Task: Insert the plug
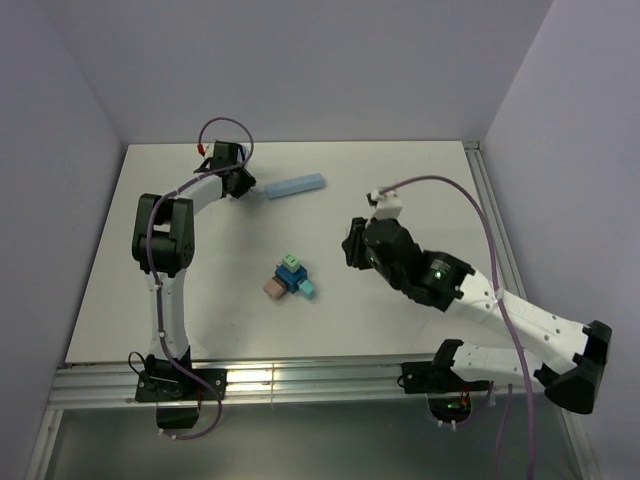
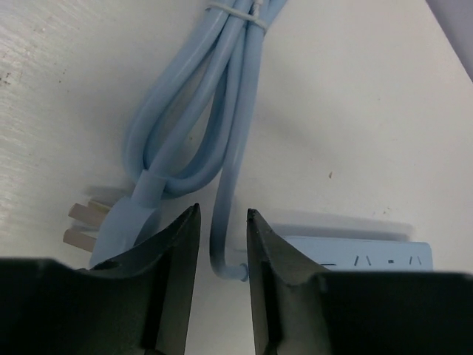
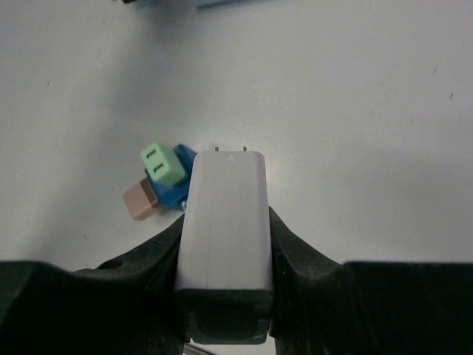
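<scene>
- Top view: lying at the far side of the white table (image 1: 420,170), a pale blue plastic power strip (image 1: 296,186); just beside its left end, lowered over it, the left pincer (image 1: 243,185).
- Same view: well apart near the table's middle, a cluster of small coloured plug blocks (image 1: 290,278); right of it, raised off the table, the right pincer (image 1: 352,245). Too small here to tell how either pincer's jaws stand.
- Left wrist view: shows what the top view hides, a looped pale blue cable (image 2: 222,96) bound with a white tie (image 2: 236,11) and ending in a pale blue plug with metal prongs (image 2: 118,218), flat on the table. Left pincer (image 2: 222,214) narrowly apart, one cable strand in the gap; contact impossible to judge. Power strip's socket face at lower right.
- Right wrist view: clamped between the right pincer's (image 3: 225,222) jaws, a white rectangular charger plug (image 3: 225,207), two prongs pointing away. Beyond it on the table, the cluster resolved as a green block (image 3: 162,164), a blue block (image 3: 177,194) and a pink block (image 3: 138,201), touching one another.
</scene>
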Motion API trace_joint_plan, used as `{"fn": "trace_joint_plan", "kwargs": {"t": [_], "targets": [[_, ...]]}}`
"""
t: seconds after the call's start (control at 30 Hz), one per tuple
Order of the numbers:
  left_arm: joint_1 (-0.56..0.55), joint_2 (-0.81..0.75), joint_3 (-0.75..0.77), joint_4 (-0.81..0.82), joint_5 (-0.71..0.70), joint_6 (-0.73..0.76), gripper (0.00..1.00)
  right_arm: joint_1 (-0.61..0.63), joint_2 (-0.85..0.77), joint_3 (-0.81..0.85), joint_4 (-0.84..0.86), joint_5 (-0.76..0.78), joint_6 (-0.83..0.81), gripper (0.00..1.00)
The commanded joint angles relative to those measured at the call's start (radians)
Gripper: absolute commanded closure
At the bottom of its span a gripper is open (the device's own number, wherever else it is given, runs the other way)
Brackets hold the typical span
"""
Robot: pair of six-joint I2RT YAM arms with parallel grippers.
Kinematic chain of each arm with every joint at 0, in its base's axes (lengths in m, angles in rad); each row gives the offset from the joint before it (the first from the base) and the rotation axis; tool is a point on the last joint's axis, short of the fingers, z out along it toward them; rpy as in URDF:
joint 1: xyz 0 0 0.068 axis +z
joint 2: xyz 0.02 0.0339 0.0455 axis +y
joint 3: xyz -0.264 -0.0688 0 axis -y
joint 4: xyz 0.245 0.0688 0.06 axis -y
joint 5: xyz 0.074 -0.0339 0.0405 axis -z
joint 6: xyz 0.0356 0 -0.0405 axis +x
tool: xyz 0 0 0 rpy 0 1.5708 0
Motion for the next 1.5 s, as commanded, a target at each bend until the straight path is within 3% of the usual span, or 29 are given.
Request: {"fn": "trace_joint_plan", "kwargs": {"t": [0.0,0.2,0.23,0.43,0.63,0.77,0.87,1.27,1.47], "targets": [[0.004,-0.016,-0.017,0.052,0.017,0.029,0.65,-0.078,0.142,0.232,-0.078,-0.110,-0.089,1.00],[0.004,-0.003,-0.031,0.029,0.033,0.025,0.89,-0.211,0.352,0.525,-0.153,-0.268,-0.153,1.00],[0.004,-0.008,-0.040,0.029,0.027,0.025,0.99,-0.228,0.377,0.556,-0.161,-0.282,-0.159,1.00],[-0.004,-0.115,-0.260,0.091,0.008,0.003,1.00,-0.312,0.590,0.783,-0.225,-0.391,-0.228,1.00],[-0.016,-0.244,-0.548,0.318,0.057,-0.067,1.00,-0.322,0.810,0.991,-0.314,-0.470,-0.327,1.00],[-0.022,-0.266,-0.618,0.366,0.120,-0.067,1.00,-0.328,1.010,1.298,-0.483,-0.526,-0.414,1.00],[-0.048,-0.296,-0.660,0.381,0.128,-0.054,1.00,-0.328,1.121,1.415,-0.566,-0.556,-0.483,1.00],[-0.091,-0.489,-0.759,0.313,0.083,-0.014,1.00,-0.356,1.160,1.328,-0.590,-0.701,-0.698,1.00],[-0.096,-0.652,-0.861,0.312,0.083,-0.006,1.00,-0.356,1.225,1.363,-0.617,-0.658,-0.670,1.00]]}}
